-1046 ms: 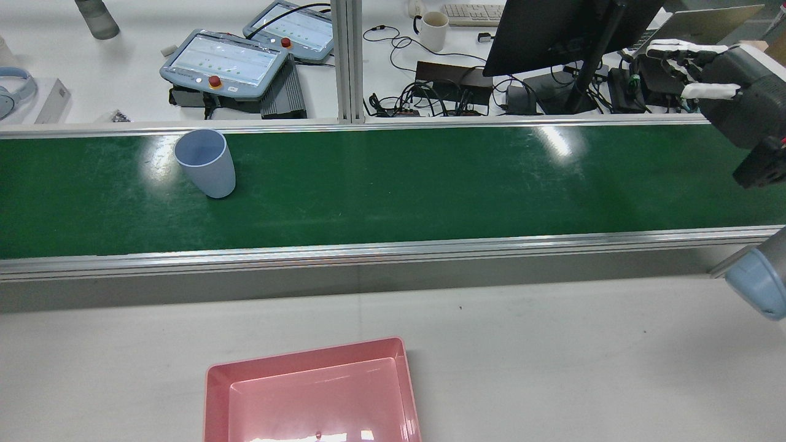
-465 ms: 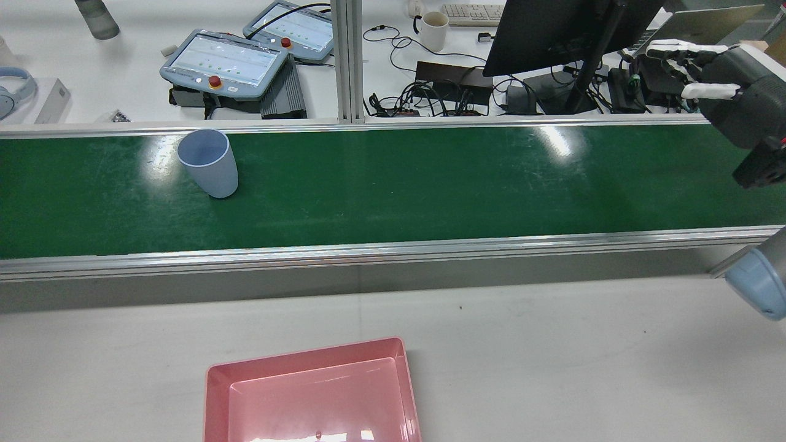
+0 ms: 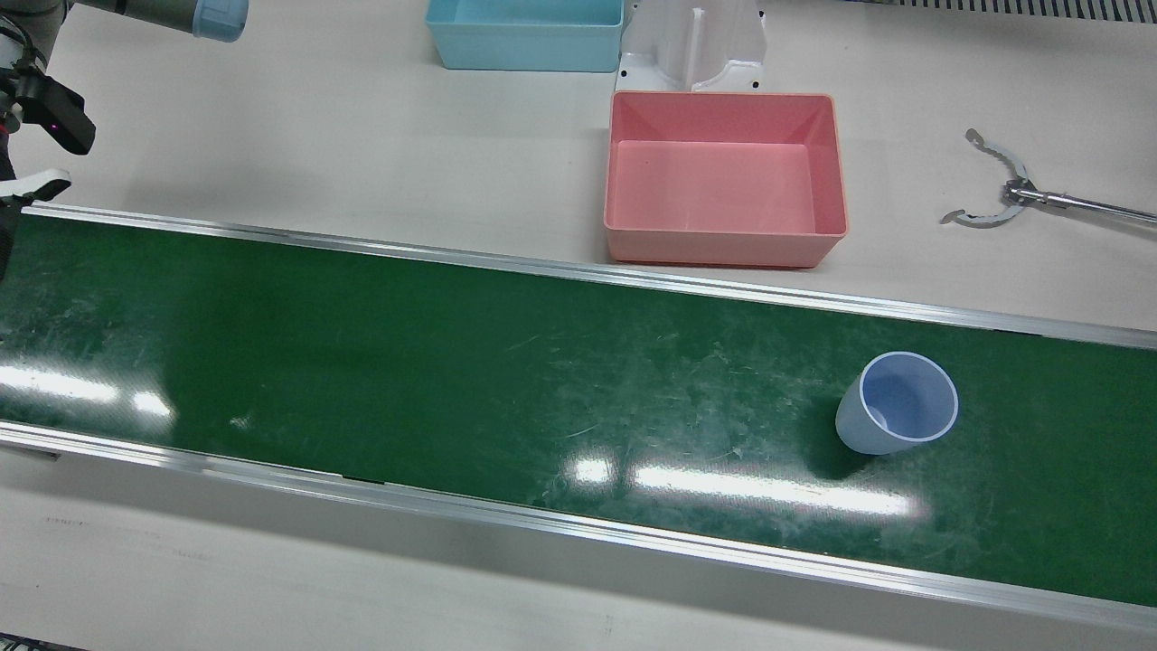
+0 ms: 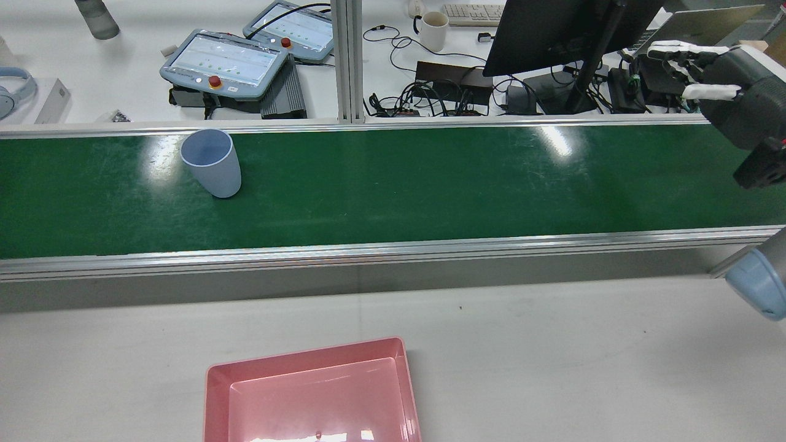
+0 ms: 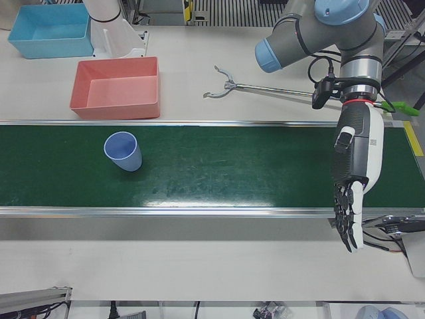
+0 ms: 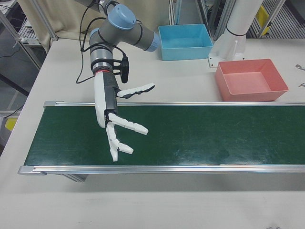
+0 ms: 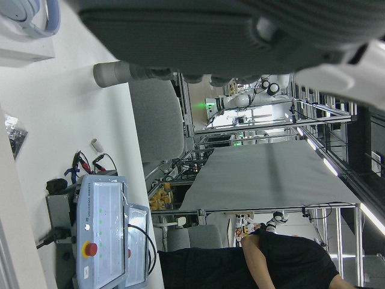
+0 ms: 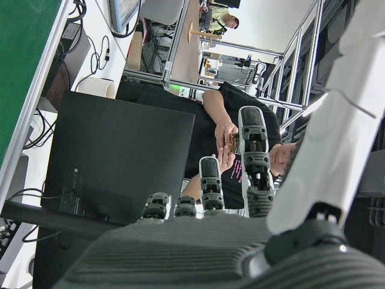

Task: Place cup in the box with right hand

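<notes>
A pale blue cup point(image 3: 897, 402) stands upright on the green belt point(image 3: 452, 362), far from both hands; the rear view has the cup point(image 4: 212, 162) near the belt's far edge. The pink box point(image 3: 723, 249) sits on the white table beside the belt, with nothing in it. My right hand point(image 6: 114, 119) hovers over the other end of the belt, open, fingers spread and holding nothing; it also shows at the rear view's right edge as the right hand point(image 4: 718, 80). My left hand point(image 5: 355, 179) hangs open over the belt, fingers pointing nearly level, well to the side of the cup point(image 5: 123, 151).
A blue box point(image 3: 526, 36) and a white pedestal point(image 3: 691, 45) stand behind the pink box. A metal grabber tool point(image 3: 994, 194) lies on the table. Beyond the belt are teach pendants point(image 4: 224, 61), a monitor point(image 4: 552, 31), cables and a mug point(image 4: 433, 29).
The cup has drifted slightly to the right along the belt in the rear view. The right hand has stayed where it was, open.
</notes>
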`<state>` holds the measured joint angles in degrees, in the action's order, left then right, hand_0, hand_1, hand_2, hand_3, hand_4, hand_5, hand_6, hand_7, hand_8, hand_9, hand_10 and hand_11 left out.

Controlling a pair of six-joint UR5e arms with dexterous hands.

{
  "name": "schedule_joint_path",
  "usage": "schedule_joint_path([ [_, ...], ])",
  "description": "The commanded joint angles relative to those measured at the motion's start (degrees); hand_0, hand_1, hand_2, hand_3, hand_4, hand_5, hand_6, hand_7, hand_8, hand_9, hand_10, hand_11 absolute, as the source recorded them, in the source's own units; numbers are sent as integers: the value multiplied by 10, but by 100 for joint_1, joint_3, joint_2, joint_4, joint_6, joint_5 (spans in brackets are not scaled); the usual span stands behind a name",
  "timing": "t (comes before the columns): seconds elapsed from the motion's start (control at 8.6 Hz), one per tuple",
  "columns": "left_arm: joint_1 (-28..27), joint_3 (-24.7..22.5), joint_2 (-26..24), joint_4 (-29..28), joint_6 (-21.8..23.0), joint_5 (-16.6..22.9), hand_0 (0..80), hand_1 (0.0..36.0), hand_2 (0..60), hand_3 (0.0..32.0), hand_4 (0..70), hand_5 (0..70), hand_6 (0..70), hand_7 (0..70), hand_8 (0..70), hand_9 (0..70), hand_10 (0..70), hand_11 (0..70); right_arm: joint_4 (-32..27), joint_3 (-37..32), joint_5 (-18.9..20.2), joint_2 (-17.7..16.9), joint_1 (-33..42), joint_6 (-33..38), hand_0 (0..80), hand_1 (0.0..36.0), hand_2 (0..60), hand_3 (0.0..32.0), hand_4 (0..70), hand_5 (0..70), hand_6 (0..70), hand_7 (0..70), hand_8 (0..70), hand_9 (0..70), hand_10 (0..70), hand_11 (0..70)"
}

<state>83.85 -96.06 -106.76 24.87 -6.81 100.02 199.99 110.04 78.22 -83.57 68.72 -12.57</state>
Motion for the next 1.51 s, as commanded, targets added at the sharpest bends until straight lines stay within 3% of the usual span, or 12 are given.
schedule_joint_path([
  [0.0, 0, 0, -3, 0, 4, 0, 0, 0, 0, 0, 0, 0, 0, 0, 0, 0, 0, 0, 5, -9, 0, 25, 10, 9, 524, 92, 0, 0, 310, 47, 75, 297, 25, 73, 46, 81],
  [0.58, 0, 52, 15, -35, 4, 0, 0, 0, 0, 0, 0, 0, 0, 0, 0, 0, 0, 0, 14, -87, -17, -133, -61, 61, 532, 104, 0, 0, 266, 47, 54, 225, 0, 31, 27, 55],
  [0.7, 0, 61, 15, -35, -4, 0, 0, 0, 0, 0, 0, 0, 0, 0, 0, 0, 0, 0, -12, -27, -8, -160, 70, 105, 532, 104, 0, 0, 282, 47, 60, 245, 3, 38, 28, 56],
  [0.93, 0, 62, 15, -35, 4, 0, 0, 0, 0, 0, 0, 0, 0, 0, 0, 0, 0, 0, -13, 44, 9, -264, 125, 88, 531, 106, 0, 0, 262, 48, 56, 220, 2, 31, 28, 57],
  [1.05, 0, 62, 15, -35, -4, 0, 0, 0, 0, 0, 0, 0, 0, 0, 0, 0, 0, 0, -21, 9, 1, -257, 72, 88, 530, 104, 0, 0, 232, 49, 46, 162, 0, 18, 27, 57],
  [1.39, 0, 62, 15, -35, -5, 0, 0, 0, 0, 0, 0, 0, 0, 0, 0, 0, 0, 0, -126, 62, 9, -274, 133, 70, 522, 99, 0, 0, 221, 49, 42, 142, 0, 15, 32, 63],
])
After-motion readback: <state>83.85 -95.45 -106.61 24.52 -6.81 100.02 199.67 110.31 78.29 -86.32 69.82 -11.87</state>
